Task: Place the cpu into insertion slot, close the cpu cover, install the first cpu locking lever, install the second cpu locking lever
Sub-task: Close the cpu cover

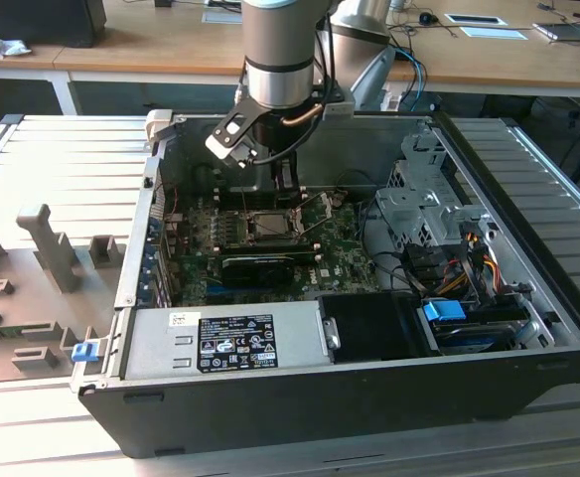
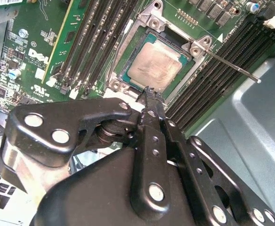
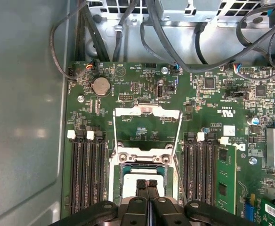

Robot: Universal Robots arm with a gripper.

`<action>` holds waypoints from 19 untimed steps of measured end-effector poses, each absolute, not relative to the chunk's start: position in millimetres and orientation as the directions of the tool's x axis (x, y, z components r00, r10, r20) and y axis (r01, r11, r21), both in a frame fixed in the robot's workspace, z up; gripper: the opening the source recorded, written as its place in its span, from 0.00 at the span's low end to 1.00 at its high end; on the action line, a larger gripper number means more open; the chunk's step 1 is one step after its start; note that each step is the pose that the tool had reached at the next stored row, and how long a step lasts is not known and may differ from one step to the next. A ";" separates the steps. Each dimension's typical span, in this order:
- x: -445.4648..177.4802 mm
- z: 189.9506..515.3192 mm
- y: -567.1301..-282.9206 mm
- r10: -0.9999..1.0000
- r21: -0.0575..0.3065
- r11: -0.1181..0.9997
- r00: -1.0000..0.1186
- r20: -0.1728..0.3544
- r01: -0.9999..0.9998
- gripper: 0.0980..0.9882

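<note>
Inside an opened computer case, the arm's gripper is held low over the green motherboard. Its two black fingers are drawn tight together, with nothing seen between them. The cpu is seated flat in the insertion slot — silvery top up, ringed by the socket's dark frame. In both wrist views the fingertips are poised at the chip's edge; whether it is touched cannot be told. The cpu cover is stood up open on the side of the socket toward the cables and drive cage, so the chip is shown uncovered. One thin locking lever is seen angled out from the socket across the black memory slots, its free end standing clear. In the exterior view a silver power supply is set along the case's near wall, and the metal drive cage is fixed at the exterior view's right.
</note>
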State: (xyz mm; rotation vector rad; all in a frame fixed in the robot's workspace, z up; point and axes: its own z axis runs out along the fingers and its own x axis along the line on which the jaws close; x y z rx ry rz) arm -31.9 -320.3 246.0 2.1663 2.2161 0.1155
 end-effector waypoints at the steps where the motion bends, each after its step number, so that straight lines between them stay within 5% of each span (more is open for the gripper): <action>1: -31.9 246.3 -320.3 0.999 0.081 0.022 -0.024 0.023 0.996 0.01; 19: -31.9 254.8 -320.3 0.999 0.081 0.022 -0.024 0.023 0.996 0.01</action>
